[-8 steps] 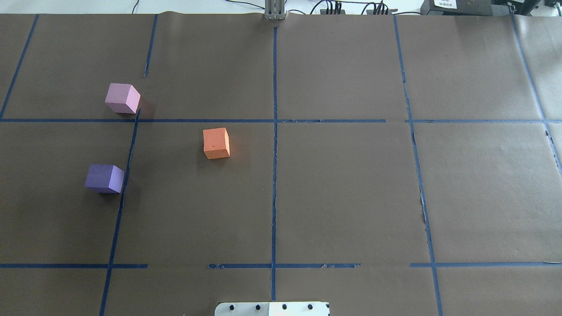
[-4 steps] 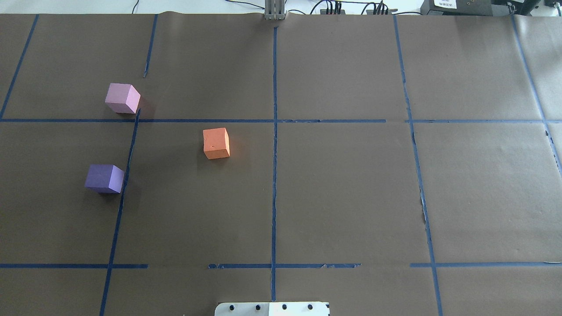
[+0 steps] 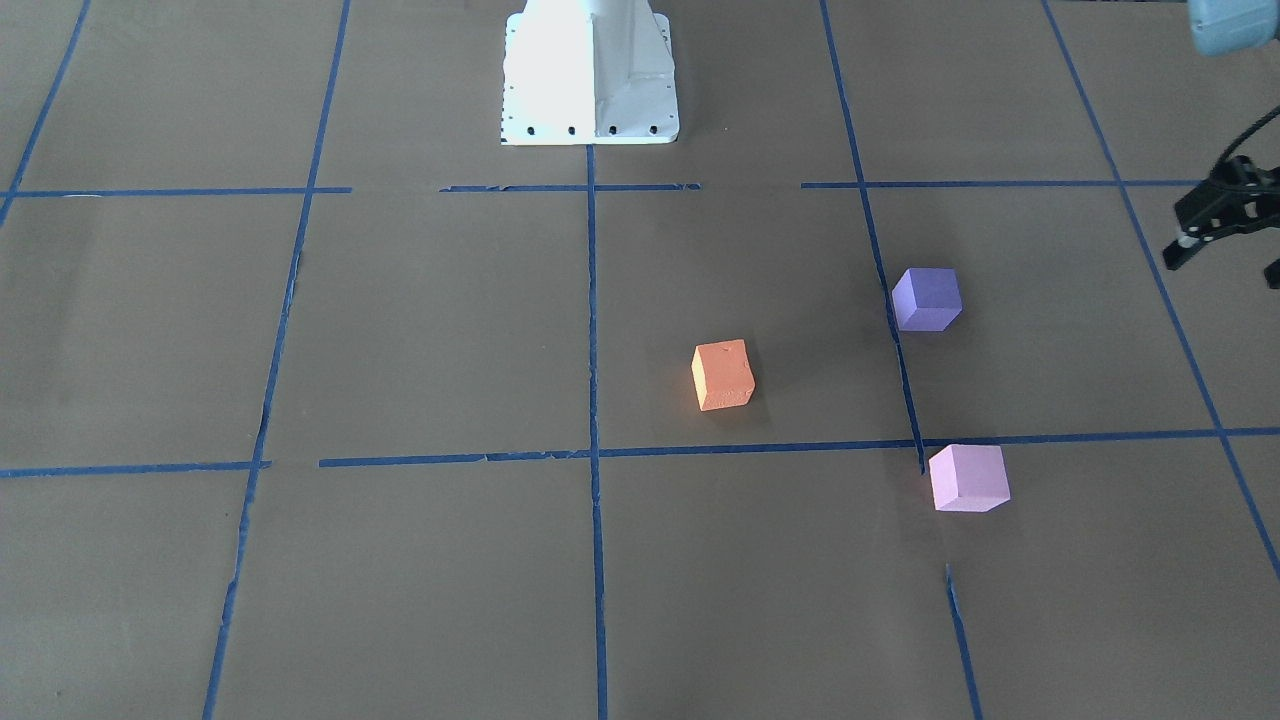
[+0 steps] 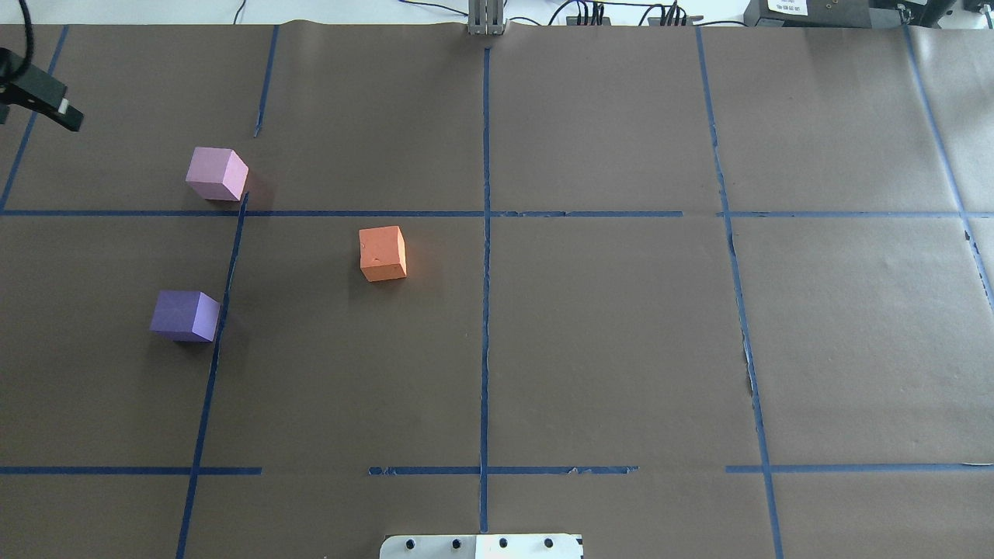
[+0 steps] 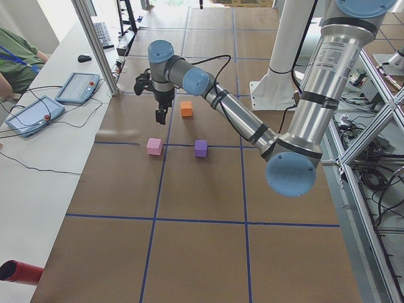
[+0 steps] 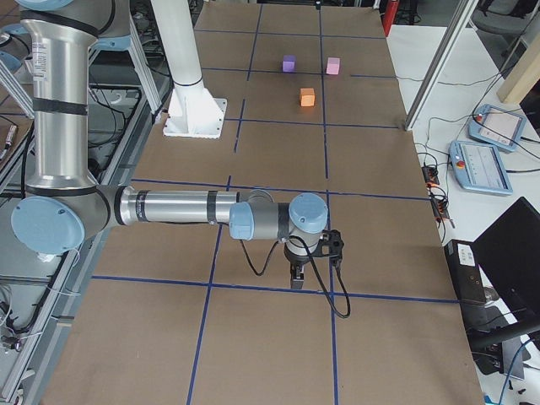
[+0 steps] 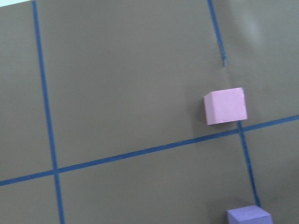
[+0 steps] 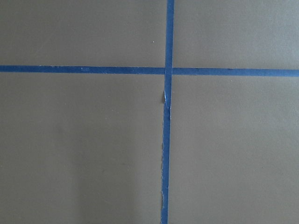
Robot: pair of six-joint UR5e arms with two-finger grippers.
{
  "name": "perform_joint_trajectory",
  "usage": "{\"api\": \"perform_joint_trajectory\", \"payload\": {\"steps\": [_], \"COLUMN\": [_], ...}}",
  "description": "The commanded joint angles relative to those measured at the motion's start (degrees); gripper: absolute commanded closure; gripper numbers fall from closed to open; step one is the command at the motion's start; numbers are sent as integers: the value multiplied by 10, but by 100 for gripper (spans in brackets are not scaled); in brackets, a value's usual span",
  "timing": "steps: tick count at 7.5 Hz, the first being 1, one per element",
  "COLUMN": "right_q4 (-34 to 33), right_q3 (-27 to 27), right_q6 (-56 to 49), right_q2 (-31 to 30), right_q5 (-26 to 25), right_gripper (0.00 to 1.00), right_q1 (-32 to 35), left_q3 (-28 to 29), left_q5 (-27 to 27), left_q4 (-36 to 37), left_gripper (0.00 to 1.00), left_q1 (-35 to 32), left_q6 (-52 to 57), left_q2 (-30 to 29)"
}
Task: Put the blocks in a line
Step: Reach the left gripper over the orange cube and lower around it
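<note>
The left gripper [image 3: 1225, 262] has just come into the overhead view, at the picture's 10 o'clock corner, where a moment ago there was only brown paper [image 4: 621, 326]. None of the blocks has shifted. The orange block [image 4: 382, 253] sits left of the table's middle, with the pink block [image 4: 217, 174] at its 10 o'clock and the purple block [image 4: 185, 316] at its 8 o'clock, all well apart. So they form a triangle, not a line, and the arranging looks only just begun. The gripper hangs at the pink block's 10 o'clock, which probably makes that cube the first target.

The overhead view catches just one finger. The front-facing view shows two tips spread apart with nothing between them, so the jaws stand wide. The left wrist view holds the pink and purple blocks but not the orange.

Only the right side view shows the right gripper [image 6: 296, 278], well above a blue tape [image 8: 167, 140] crossing and far from every block. Whether it is spread or closed I cannot tell
</note>
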Motion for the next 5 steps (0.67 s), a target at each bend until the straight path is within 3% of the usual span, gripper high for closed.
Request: {"api": "perform_joint_trajectory", "payload": {"steps": [1, 3, 5], "right_q4": [0, 0, 0], "right_q3": [0, 0, 0], "right_q6": [0, 0, 0], "right_q2": [0, 0, 0], "right_q5": [0, 0, 0], "right_gripper": [0, 0, 0], "right_q1": [0, 0, 0], "left_q3": [-4, 6, 77], "left_q5": [31, 118, 133], "left_q4": [-3, -3, -11], "left_gripper": [0, 0, 0], "left_q1": [104, 209, 244], "left_q6": [-135, -243, -325], "left_q2": [-53, -107, -155]}}
